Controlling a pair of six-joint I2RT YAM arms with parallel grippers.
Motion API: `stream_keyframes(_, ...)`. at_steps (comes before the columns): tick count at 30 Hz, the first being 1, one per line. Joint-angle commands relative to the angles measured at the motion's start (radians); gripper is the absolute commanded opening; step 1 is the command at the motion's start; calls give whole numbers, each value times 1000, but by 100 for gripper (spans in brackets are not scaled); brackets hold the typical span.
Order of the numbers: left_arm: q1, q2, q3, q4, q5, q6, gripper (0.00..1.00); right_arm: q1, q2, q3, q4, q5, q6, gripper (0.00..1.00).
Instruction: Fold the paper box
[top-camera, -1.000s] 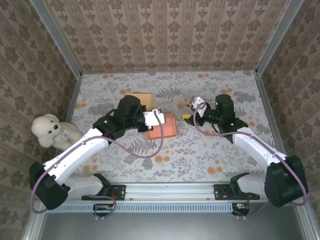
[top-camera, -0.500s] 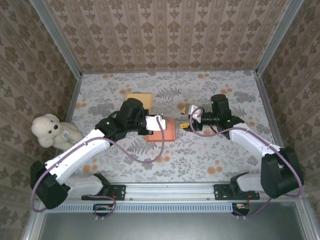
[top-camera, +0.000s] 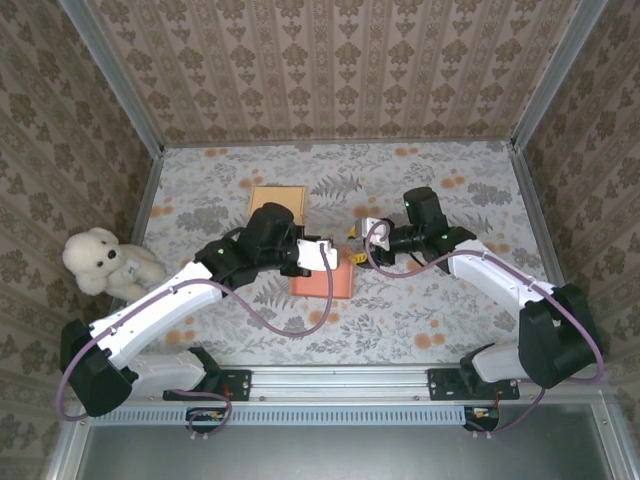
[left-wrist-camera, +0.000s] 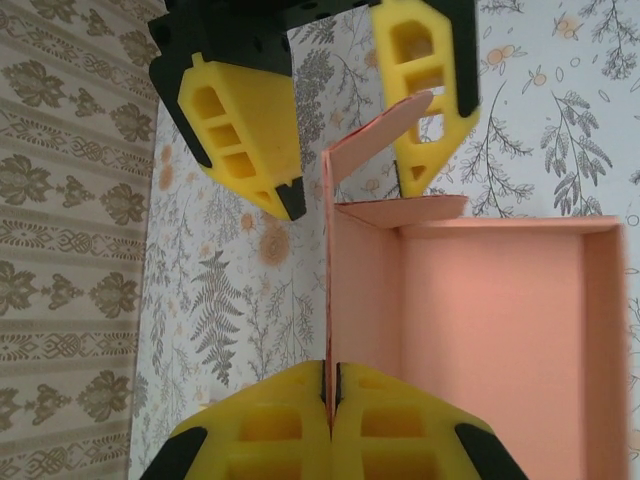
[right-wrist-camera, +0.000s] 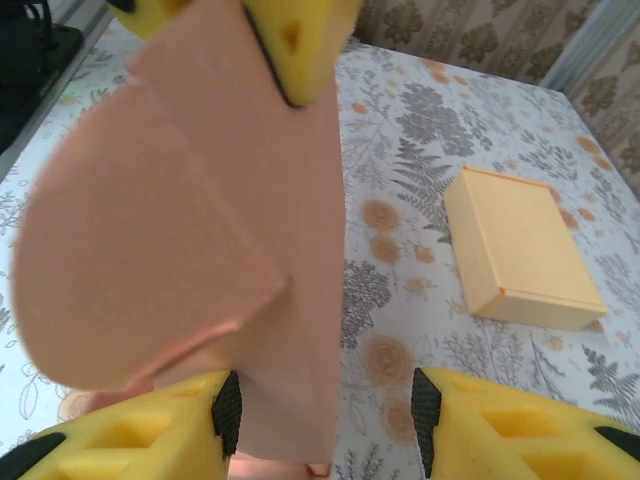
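The pink paper box (top-camera: 325, 282) hangs open above the flowered table, mid-left. My left gripper (top-camera: 333, 255) is shut on its thin side wall; in the left wrist view the fingertips (left-wrist-camera: 290, 420) pinch that wall's edge beside the box's open inside (left-wrist-camera: 490, 330). My right gripper (top-camera: 353, 233) reaches in from the right and stands open. Its yellow fingers (left-wrist-camera: 240, 130) straddle the raised corner flap (left-wrist-camera: 380, 135). In the right wrist view the pink flap and wall (right-wrist-camera: 200, 230) stand between the open right gripper (right-wrist-camera: 320, 410), against its left pad with a gap on the right.
A closed yellow box (top-camera: 278, 198) sits behind the left arm, also lying flat in the right wrist view (right-wrist-camera: 520, 250). A white teddy bear (top-camera: 100, 262) rests at the left wall. Metal rails edge the table on both sides.
My right gripper has moved left to the box and now straddles its flap, the jaws narrowing slightly. The left gripper has drawn the box a little nearer.
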Motion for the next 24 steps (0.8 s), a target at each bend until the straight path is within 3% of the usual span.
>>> stream_keyframes(1, -10, -23, -9, 6, -23, 24, 0, 19, 39, 39, -34, -34, -37, 51)
stream_keyframes(15, -34, -19, -12, 12, -4, 20, 0, 52, 53, 42, -29, -42, -35, 45)
stream_keyframes(24, -71, 11, -17, 47, -3, 16, 0, 69, 61, 68, -43, -32, -45, 27)
